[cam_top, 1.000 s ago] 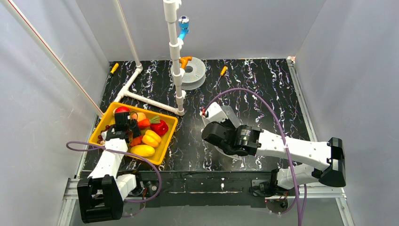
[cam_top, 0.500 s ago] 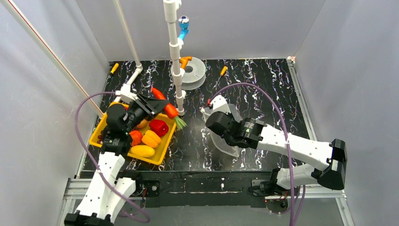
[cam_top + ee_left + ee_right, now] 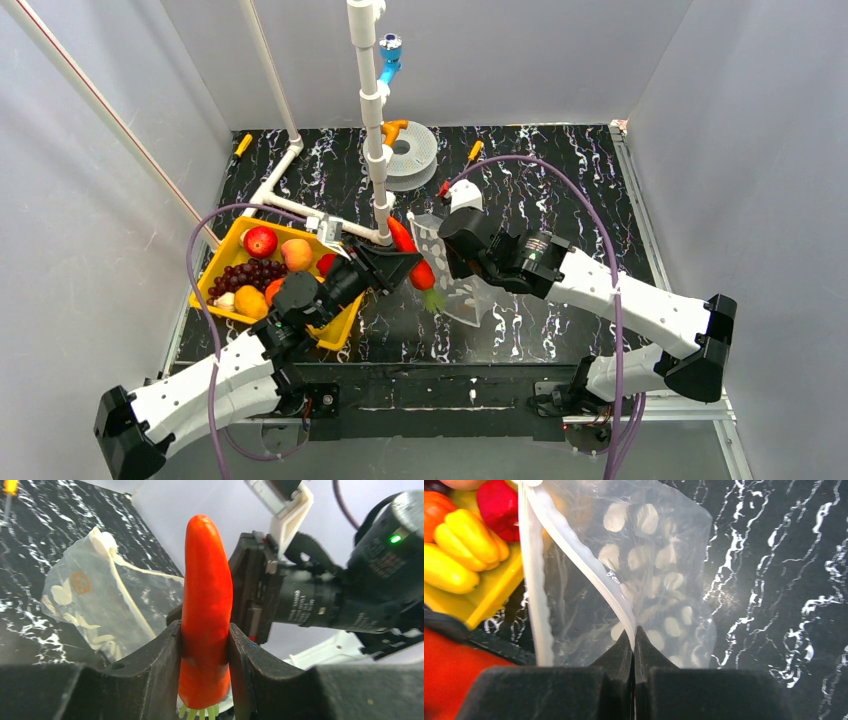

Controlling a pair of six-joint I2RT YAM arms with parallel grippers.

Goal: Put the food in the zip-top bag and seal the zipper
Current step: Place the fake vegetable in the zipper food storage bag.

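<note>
Moved: glossy orange-red toy carrot [image 3: 206, 570], off yellow plastic tray [image 3: 214, 264]
Left hand [image 3: 205, 640]: clamping carrot
Right hand [image 3: 634, 640]: pinching dotted clear bag [image 3: 659, 565] rim
Bagged: nothing yet

The black, white-veined counter [image 3: 560, 190] carries a yellow tray [image 3: 212, 268] at its near left. A white pipe frame [image 3: 300, 208] lies from far left toward centre. Far back sit a grey spool [image 3: 410, 155] and two yellow-handled screwdrivers [image 3: 243, 144] [image 3: 474, 151].

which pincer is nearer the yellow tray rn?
Left. The left pincer, holding the carrot, is just past the tray's right edge; the right pincer grips the bag farther right.
</note>
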